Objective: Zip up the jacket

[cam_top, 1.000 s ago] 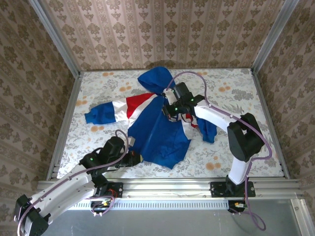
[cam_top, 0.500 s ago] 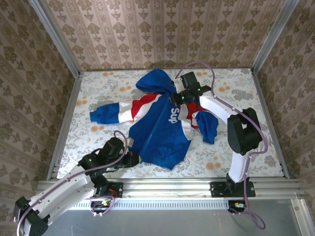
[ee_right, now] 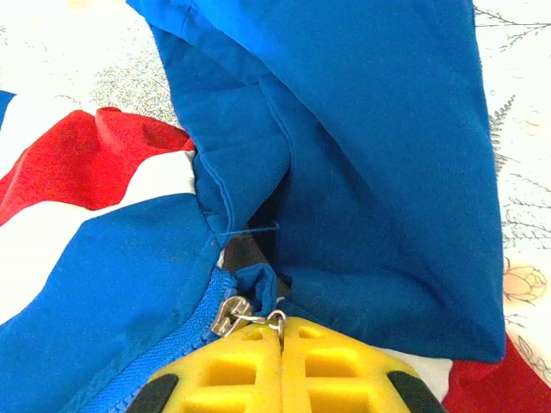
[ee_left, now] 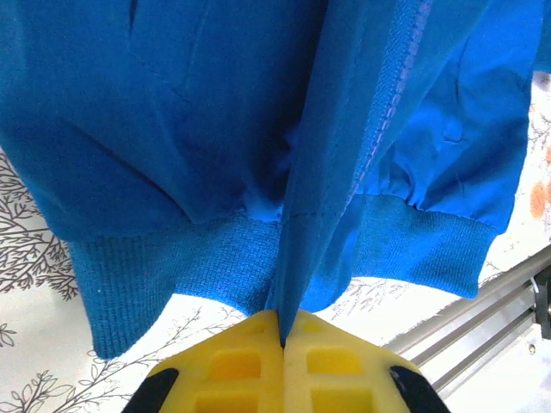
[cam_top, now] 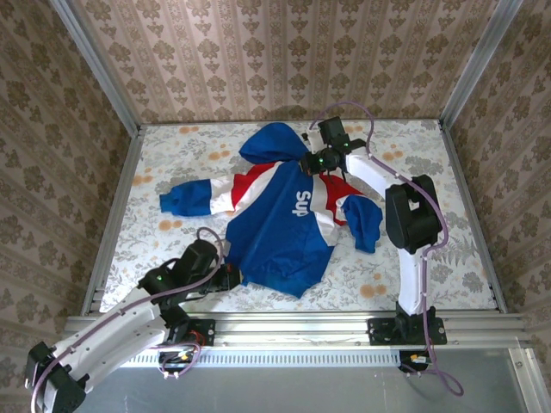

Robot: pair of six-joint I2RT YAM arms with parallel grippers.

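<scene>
The royal-blue hooded fabric jacket [cam_top: 284, 225] with red and white bands lies on the floral surface [cam_top: 387, 267]. Jaws of the left gripper [ee_left: 281, 334] pinch its hem [ee_left: 215, 274]; those of the right gripper [ee_right: 280, 334] clamp the metal zipper pull [ee_right: 232, 315].

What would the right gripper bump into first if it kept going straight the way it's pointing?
The right gripper, shut on the zipper pull, would run straight into the blue hood of the jacket, bunched right ahead of it. It looks very close, though depth is hard to judge.
</scene>
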